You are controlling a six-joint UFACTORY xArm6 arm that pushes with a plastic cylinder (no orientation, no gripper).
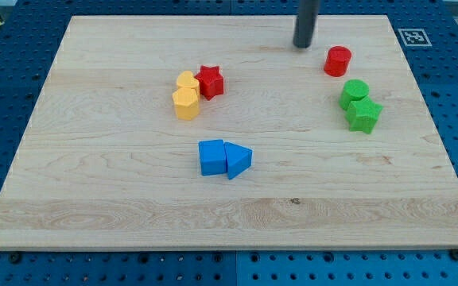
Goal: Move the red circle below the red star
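The tip [303, 45] stands upper centre, just left of the red circle [338, 61]. No pincer fitted; rod only. Red star [210, 81] lies well left.

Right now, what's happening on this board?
A single arm with a dark rod is working on a wooden board, meant to push the red circle block below the red star block. My tip sits near the view's top, just left of and slightly above the red circle, apart from it. The star lies against two yellow blocks at the view's left. Two green blocks and two blue blocks lie elsewhere, untouched.
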